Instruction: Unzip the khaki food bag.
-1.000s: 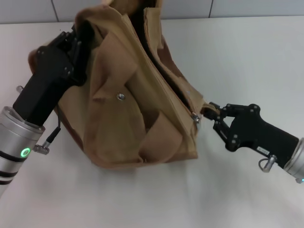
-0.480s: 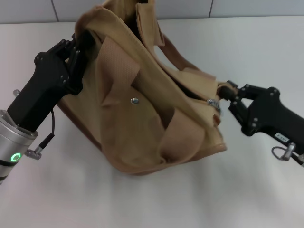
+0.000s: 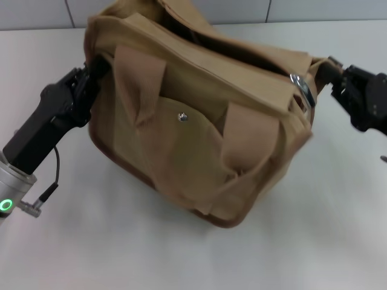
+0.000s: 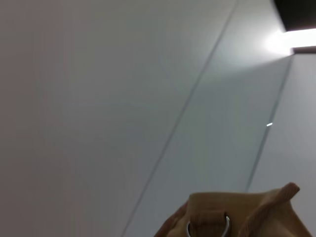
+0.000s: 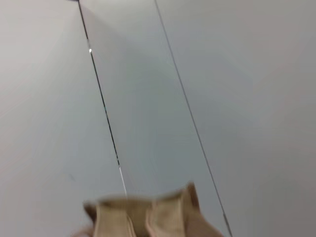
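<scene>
The khaki food bag (image 3: 199, 139) hangs stretched between my two grippers, front snap pocket (image 3: 183, 116) facing the head view. Its top zipper gapes as a dark slit (image 3: 233, 49). A silver metal ring (image 3: 300, 90) hangs at the bag's right end. My left gripper (image 3: 91, 67) is shut on the bag's left end. My right gripper (image 3: 325, 67) is shut on the tab at the right end, just beyond the ring. The left wrist view shows a tan tab with a silver ring (image 4: 207, 228). The right wrist view shows a strip of tan fabric (image 5: 148, 217).
The white table (image 3: 326, 229) lies under and around the bag. A grey tiled wall (image 3: 36, 12) runs along the far edge. A cable and plug (image 3: 42, 196) hang off my left arm.
My right gripper has moved right and up with the bag's end. The bag has swung round, pulled wider and flatter, and its top opening now shows along its length.
</scene>
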Controlling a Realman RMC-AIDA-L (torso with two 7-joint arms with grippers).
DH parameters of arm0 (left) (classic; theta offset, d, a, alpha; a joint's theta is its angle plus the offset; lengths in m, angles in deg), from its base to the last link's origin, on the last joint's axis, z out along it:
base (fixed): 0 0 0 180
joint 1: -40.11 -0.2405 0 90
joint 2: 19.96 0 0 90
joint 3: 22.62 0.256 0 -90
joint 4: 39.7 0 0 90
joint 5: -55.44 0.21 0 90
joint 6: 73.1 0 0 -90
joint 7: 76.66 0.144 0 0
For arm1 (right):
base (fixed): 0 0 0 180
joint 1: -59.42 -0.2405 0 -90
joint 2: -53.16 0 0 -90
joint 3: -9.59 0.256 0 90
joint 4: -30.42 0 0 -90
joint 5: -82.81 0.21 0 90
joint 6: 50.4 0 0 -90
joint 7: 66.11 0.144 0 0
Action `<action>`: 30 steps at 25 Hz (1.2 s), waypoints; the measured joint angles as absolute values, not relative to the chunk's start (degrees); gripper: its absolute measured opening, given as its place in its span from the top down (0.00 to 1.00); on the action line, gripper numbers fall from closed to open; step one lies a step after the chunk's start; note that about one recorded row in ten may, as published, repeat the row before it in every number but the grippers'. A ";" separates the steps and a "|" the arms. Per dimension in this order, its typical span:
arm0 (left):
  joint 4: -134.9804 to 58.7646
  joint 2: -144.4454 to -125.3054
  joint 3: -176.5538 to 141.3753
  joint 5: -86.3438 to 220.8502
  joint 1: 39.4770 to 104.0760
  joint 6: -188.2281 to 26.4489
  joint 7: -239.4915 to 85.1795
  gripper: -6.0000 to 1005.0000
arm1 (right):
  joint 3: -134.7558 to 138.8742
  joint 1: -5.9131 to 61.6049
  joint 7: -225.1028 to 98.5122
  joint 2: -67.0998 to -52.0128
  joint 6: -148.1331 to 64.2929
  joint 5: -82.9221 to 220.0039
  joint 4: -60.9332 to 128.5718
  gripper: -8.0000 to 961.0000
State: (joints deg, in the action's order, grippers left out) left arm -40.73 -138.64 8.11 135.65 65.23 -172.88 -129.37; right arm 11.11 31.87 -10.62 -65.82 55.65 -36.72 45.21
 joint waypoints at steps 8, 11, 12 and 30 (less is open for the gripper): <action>-40.45 -138.59 6.93 135.09 63.02 -162.63 -133.18 0.88 | 10.61 29.78 -6.19 -66.10 50.94 -32.95 44.63 0.81; -40.15 -138.48 7.02 135.14 62.76 -162.27 -134.63 0.80 | 10.80 29.47 -4.16 -66.11 49.13 -32.82 43.81 0.80; -39.16 -138.33 7.40 135.58 62.61 -162.54 -136.29 0.77 | 10.87 29.50 -3.40 -66.11 48.76 -32.77 43.72 0.80; -15.51 -129.94 21.66 141.03 60.13 -185.74 -145.00 0.24 | 0.23 32.96 8.30 -63.92 73.55 -28.30 54.81 0.30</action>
State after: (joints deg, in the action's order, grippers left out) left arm -15.51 -129.94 21.66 141.03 60.13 -185.74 -145.00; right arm 0.23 32.96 8.30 -63.92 73.55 -28.30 54.81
